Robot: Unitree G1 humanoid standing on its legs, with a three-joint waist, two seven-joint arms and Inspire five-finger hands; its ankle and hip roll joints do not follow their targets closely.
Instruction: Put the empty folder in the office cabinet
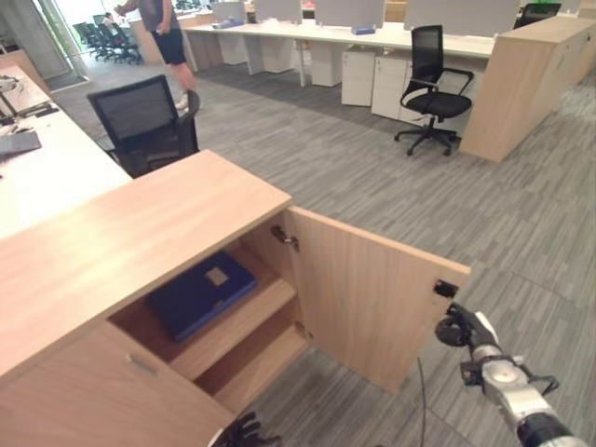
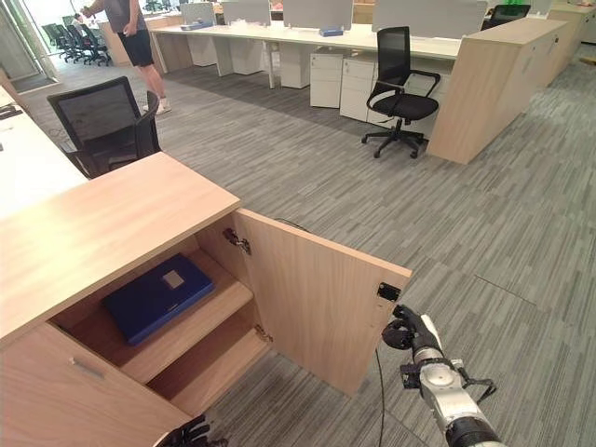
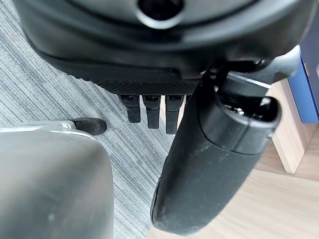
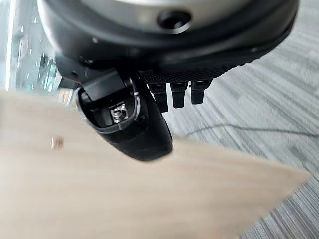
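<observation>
Closing comes next, I'd judge: the folder (image 2: 158,296) is lying on the shelf, left of the right hand (image 2: 402,332), whose relaxed, empty fingers are nearing the door (image 2: 321,298) edge; pushing squarely should work.

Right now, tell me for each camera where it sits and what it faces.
Left eye view: on the head, looking down at the open cabinet, blue folder on its shelf, right hand by the door.
Right eye view: same head, slightly aside; same cabinet, folder, door.
Left wrist view: on the left wrist, along the left hand toward carpet and folder.
Right wrist view: on the right wrist, along the right hand over the door's edge.
Shared: both wrist views show carpet.
</observation>
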